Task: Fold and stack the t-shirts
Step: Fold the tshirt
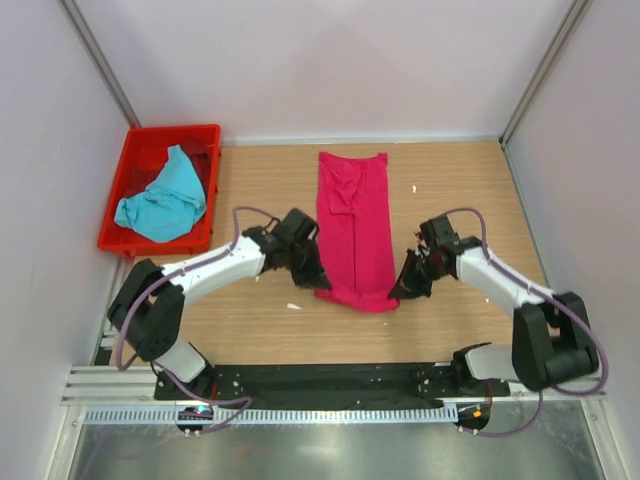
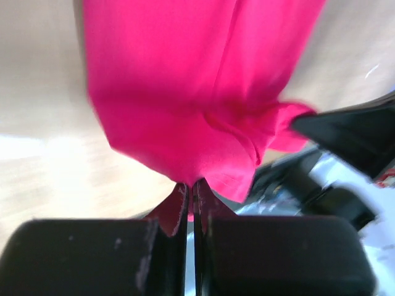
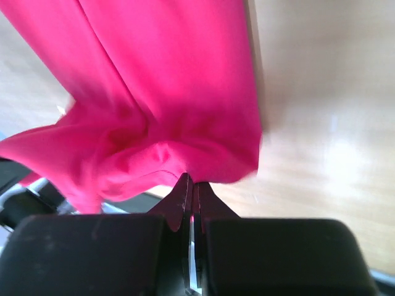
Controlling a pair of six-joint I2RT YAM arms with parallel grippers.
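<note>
Leftward, turquoise t-shirt in red crate; left tool, right tool seemingly clamped on pink t-shirt.

From the left wrist, the magenta-pink shirt is running off the top edge beyond the left hand, its pinched hem vanishing between the closed fingers. A dark shape to that hand's right is blurring past recognition. Beyond the right hand the shirt is likewise getting cropped. Far left of the left hand, the turquoise-blue shirt is lying crumpled in the crate, hiding its sleeves. A white speck on the desk is reading too small to identify.
</note>
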